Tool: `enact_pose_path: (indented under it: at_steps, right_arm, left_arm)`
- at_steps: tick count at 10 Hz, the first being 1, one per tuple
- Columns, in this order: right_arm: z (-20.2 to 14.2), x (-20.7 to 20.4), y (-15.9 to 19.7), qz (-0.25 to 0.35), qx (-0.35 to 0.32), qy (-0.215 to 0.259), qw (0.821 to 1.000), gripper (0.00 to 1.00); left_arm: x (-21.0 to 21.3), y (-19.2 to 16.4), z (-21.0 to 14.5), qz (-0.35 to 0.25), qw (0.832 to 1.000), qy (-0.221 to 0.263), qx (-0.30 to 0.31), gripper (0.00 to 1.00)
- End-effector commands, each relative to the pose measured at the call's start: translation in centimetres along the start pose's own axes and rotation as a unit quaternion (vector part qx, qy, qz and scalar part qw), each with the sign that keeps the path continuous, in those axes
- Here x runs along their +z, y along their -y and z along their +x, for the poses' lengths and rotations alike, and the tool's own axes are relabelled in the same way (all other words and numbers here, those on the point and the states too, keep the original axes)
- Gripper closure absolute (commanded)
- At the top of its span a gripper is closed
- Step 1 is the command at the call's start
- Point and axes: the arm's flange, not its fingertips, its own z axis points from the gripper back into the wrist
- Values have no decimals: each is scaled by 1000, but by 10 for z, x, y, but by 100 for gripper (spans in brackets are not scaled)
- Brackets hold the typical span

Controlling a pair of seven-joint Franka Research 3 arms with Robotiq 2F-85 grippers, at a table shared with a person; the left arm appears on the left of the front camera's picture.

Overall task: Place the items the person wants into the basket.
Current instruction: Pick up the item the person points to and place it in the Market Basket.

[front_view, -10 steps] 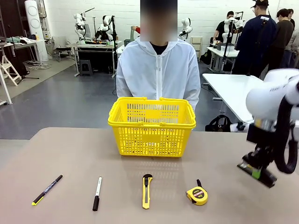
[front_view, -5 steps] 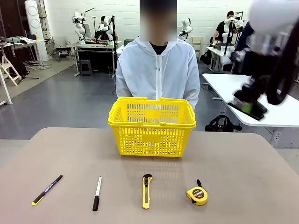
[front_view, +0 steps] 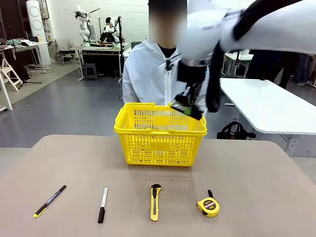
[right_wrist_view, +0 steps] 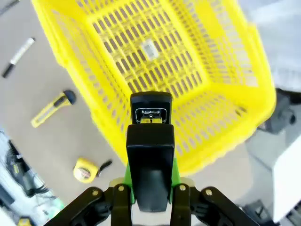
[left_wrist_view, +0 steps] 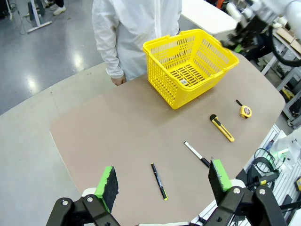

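Right gripper (front_view: 189,106): fingers clamped on a black object (right_wrist_view: 150,136), with a green pad on each side of it.
Basket (front_view: 160,148): yellow, directly beneath the right fingers, with its open top facing them.
Left gripper (left_wrist_view: 162,181): fingers spread wide and holding nothing.
Black pen (front_view: 50,201): yellow-tipped, on the table far below the left fingers, seen between them.
White marker (front_view: 102,204): black-capped, on the table beside the pen, well apart from the right fingers.
Person (front_view: 148,74): in a white jacket, beyond the basket from both pairs of fingers.
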Motion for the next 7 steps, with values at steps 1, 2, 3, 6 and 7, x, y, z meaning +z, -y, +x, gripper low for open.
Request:
enact_pose_path:
  at_steps: [1,2,3,6,7]
  right_arm:
    - [36,-20,16,13,47,-2,999,70]
    - [54,-43,16,17,64,-8,998,70]
    - [69,-65,17,19,84,-14,996,70]
    - [78,-118,20,65,110,-36,991,70]
    - [79,-130,23,73,109,-39,991,70]
  left_arm:
    - [1,-1,-2,-4,1000,3,-8,0]
    - [1,-1,-2,-4,1000,3,-8,0]
    - [1,-1,-2,-4,1000,3,-8,0]
    - [1,-1,-2,-4,1000,3,-8,0]
    - [1,-1,-2,-4,1000,3,-8,0]
